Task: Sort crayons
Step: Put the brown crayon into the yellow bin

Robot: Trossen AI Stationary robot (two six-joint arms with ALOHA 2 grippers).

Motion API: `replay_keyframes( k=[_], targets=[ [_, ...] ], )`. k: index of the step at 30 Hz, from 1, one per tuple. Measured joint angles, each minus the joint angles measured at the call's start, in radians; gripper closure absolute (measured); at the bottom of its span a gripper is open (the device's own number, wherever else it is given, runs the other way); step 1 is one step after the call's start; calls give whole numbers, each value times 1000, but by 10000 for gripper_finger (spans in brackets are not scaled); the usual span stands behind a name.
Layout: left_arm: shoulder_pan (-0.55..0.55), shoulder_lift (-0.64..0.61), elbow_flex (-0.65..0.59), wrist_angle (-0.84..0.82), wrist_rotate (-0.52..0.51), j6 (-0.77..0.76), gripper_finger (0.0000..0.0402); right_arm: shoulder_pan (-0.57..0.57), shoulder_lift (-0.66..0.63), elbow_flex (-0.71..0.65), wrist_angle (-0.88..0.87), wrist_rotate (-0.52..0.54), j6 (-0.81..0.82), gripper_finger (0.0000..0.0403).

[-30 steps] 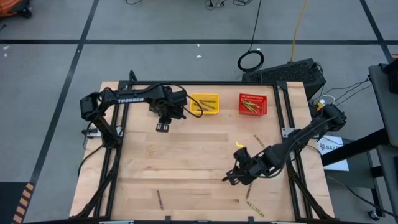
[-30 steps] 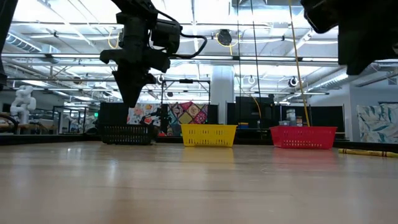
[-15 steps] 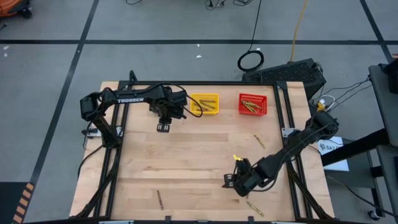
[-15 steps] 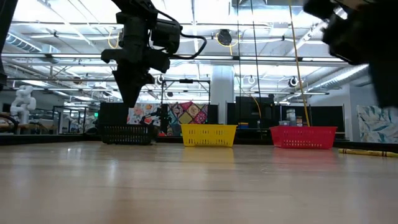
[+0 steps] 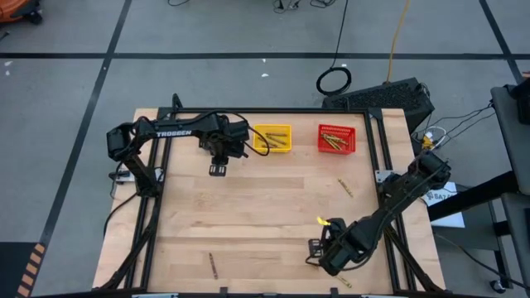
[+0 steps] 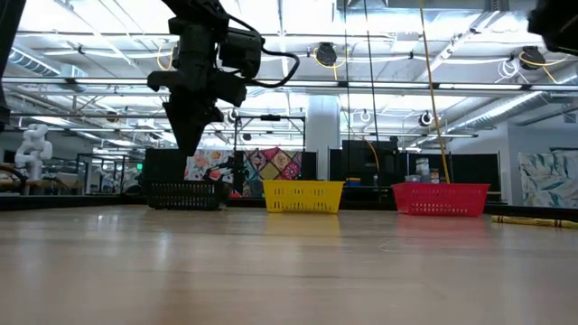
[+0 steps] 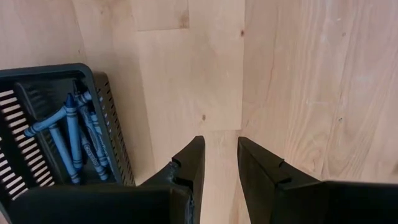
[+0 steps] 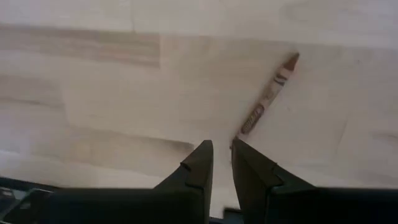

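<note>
My right gripper (image 8: 221, 144) hovers over the near right part of the table (image 5: 317, 248), open by a narrow gap with nothing between its fingers. A brown crayon (image 8: 264, 102) lies flat on the wood just ahead of its fingertips. My left gripper (image 7: 219, 142) stays at the far left (image 5: 217, 168), pointing down and open over bare wood. Beside it stands a dark bin (image 7: 115, 143) holding several blue crayons (image 7: 74, 137). Loose crayons lie at the right (image 5: 344, 188), near left (image 5: 212, 265) and near right edge (image 5: 340, 282).
A yellow bin (image 5: 272, 138) and a red bin (image 5: 336, 139) stand along the far edge, each with crayons inside. In the low view they show to the right of the dark bin (image 6: 185, 194). A black frame borders the table (image 5: 248, 207).
My right gripper has moved toward the table's near edge, sunk a little and rolled about its own axis. Its arm has almost left the low view. The left arm has kept still.
</note>
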Motion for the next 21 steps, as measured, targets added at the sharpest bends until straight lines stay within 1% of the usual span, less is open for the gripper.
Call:
replay_keyframes(
  k=[4, 9, 13, 16, 19, 21],
  targets=[
    [-1, 0, 0, -1, 0, -2, 316, 23, 33, 0, 5, -48, 8, 350],
    [-1, 0, 0, -9, 0, -2, 316, 25, 53, 0, 17, -109, -22, 329],
    [-1, 0, 0, -9, 0, -2, 316, 25, 52, 0, 14, -98, -33, 303],
    [-1, 0, 0, -8, 0, -2, 316, 24, 52, 0, 10, -98, -5, 284],
    [-1, 0, 0, -8, 0, -2, 316, 24, 60, 0, 7, -94, 43, 273],
    [-1, 0, 0, -8, 0, -2, 316, 25, 73, 0, 4, -71, 71, 271]
  ],
)
